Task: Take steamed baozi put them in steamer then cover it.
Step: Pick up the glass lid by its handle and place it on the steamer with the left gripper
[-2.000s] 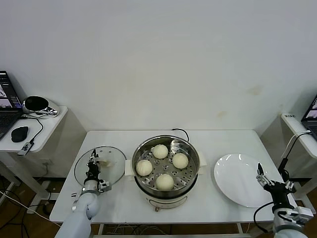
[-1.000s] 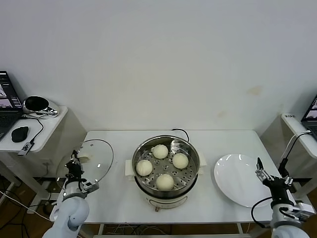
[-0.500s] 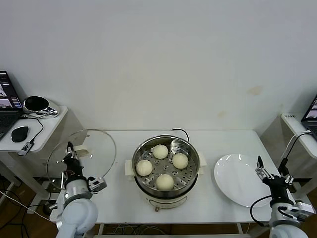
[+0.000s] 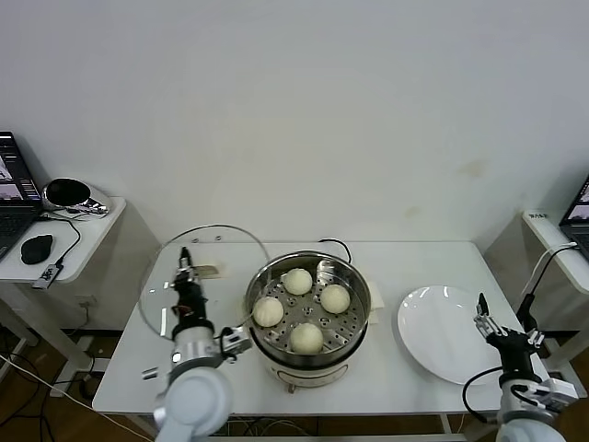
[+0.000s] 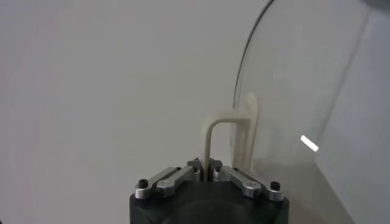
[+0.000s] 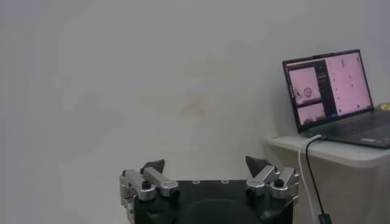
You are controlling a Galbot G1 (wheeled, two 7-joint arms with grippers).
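Observation:
The steamer, a shiny steel pot on a white base, stands mid-table with several pale baozi on its perforated tray. Just left of it, my left gripper is shut on the cream handle of the glass lid. The lid hangs tilted above the table, its edge close to the pot's left rim. In the left wrist view the jaws pinch the handle, with the glass beyond it. My right gripper waits open and holds nothing, at the table's front right beside the white plate.
The steamer's cord runs behind the pot. A side table on the left carries a mouse and a shiny round object. A shelf on the right holds a laptop.
My left gripper has lifted the lid off the table, swung it out past the left edge, then brought it right, close to the steamer. The right arm has barely moved.

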